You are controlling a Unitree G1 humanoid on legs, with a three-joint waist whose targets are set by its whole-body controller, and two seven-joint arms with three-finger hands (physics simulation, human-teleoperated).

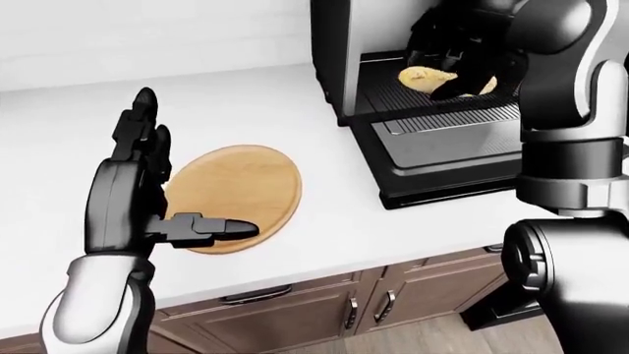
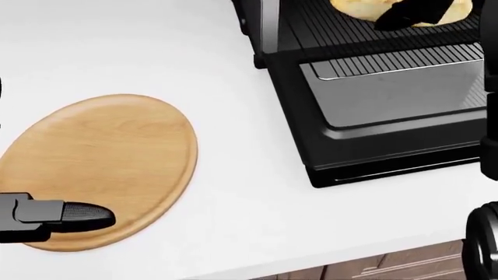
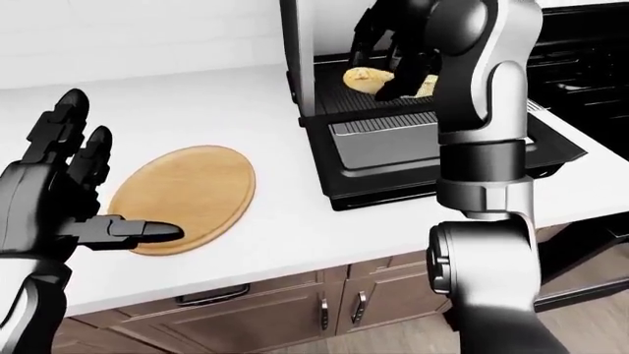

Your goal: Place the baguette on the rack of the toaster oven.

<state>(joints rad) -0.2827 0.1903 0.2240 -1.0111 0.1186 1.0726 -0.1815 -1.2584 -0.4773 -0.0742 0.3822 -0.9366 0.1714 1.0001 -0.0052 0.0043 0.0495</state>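
The baguette (image 1: pixel 422 75), a pale golden loaf, lies in the mouth of the black toaster oven (image 1: pixel 332 59), over its wire rack (image 2: pixel 327 29). My right hand (image 1: pixel 460 72) reaches into the oven from above. Its black fingers (image 2: pixel 404 16) curl round the loaf's middle and hide that part. The oven door (image 2: pixel 389 99) hangs open and flat toward me. My left hand (image 1: pixel 182 177) stands open and upright over the left edge of a round wooden board (image 2: pixel 101 163). It holds nothing, and its thumb (image 2: pixel 77 216) points across the board.
The white counter (image 2: pixel 233 221) ends at the bottom of the head view, with brown cabinet doors (image 1: pixel 393 302) below it. A black stove (image 3: pixel 590 51) stands to the right of the oven. The open door juts out nearly to the counter's edge.
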